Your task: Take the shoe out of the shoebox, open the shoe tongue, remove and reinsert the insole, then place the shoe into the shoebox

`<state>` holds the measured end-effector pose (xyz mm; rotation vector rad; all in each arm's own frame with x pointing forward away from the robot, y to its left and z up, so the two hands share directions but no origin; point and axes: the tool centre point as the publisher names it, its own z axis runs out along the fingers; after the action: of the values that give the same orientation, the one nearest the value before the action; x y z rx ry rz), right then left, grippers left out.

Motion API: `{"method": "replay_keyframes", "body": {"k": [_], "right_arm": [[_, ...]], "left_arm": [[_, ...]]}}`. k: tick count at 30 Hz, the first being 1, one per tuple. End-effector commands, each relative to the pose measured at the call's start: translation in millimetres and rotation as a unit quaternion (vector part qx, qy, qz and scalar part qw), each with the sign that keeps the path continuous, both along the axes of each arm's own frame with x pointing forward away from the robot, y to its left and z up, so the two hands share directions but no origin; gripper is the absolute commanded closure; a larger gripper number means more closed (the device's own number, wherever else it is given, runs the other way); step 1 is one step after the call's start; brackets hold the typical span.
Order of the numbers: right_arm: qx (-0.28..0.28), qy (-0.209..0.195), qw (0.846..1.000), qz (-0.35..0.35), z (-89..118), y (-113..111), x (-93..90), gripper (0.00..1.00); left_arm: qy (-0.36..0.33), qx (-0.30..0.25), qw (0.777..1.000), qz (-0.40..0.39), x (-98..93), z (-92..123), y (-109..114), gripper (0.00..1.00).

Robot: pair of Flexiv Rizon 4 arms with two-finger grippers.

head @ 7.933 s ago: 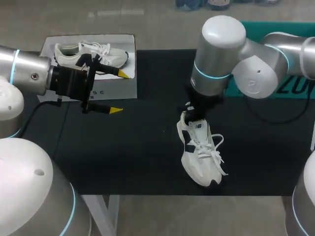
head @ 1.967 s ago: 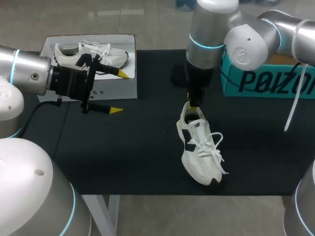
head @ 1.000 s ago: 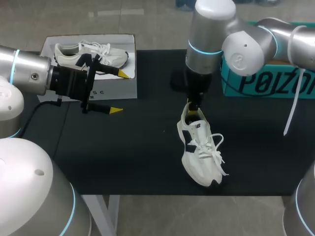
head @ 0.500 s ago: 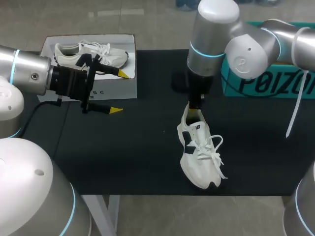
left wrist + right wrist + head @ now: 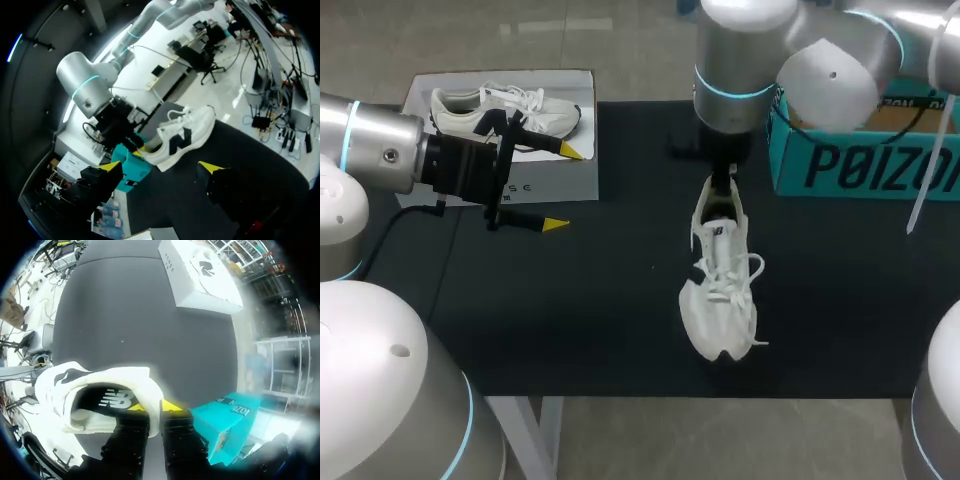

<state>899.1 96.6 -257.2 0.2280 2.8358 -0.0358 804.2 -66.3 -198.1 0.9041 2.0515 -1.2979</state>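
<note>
A white sneaker point(image 5: 720, 290) with a dark side logo hangs over the black mat, heel up and toe down near the front edge. My right gripper point(image 5: 722, 190) is shut on the back of its heel collar. In the right wrist view the heel wall sits pinched between the two yellow tips of the right gripper point(image 5: 154, 407), and the shoe point(image 5: 95, 390) opens out beside them. The teal shoebox point(image 5: 860, 150) stands at the back right, also seen as the shoebox point(image 5: 225, 425). My left gripper point(image 5: 563, 187) hovers open and empty at the left; from the left gripper point(image 5: 160, 167) the sneaker point(image 5: 185, 137) shows ahead.
A flat white box point(image 5: 500, 160) lies at the back left with a second white shoe point(image 5: 505, 108) on it; the white box point(image 5: 200, 272) shows far ahead of the right gripper. The black mat point(image 5: 600, 300) covers the table between the arms.
My right gripper has closed on the heel collar and lifted it. The sneaker swung so its toe now points at the front edge, and it shifted slightly toward the back.
</note>
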Motion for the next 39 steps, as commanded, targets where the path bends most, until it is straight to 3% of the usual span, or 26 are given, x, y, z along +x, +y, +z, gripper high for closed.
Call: {"method": "replay_keyframes", "body": {"k": [1, 6, 12, 36, 39], "right_arm": [[-0.005, -0.024, 0.999, -0.027, 100, -22, 0.9, 1.0], [-0.006, -0.038, 0.996, -0.081, 141, -55, 26.8, 1.0], [-0.033, -0.032, 0.987, -0.157, 155, -101, 42.7, 1.0], [-0.033, -0.032, 0.987, -0.157, 155, -101, 42.7, 1.0], [-0.029, -0.017, 0.973, -0.228, 157, -126, 69.3, 1.0]], "left_arm": [[0.0, 0.002, 1.0, 0.0, 0.1, 0, 0, 0.0], [0.0, 0.002, 1.0, 0.0, 0.1, 0, 0, 0.0], [0.0, 0.002, 1.0, 0.0, 0.1, 0, 0, 0.0], [0.0, 0.002, 1.0, 0.0, 0.1, 0, 0, 0.0], [0.0, 0.002, 1.0, 0.0, 0.1, 0, 0, 0.0]]}}
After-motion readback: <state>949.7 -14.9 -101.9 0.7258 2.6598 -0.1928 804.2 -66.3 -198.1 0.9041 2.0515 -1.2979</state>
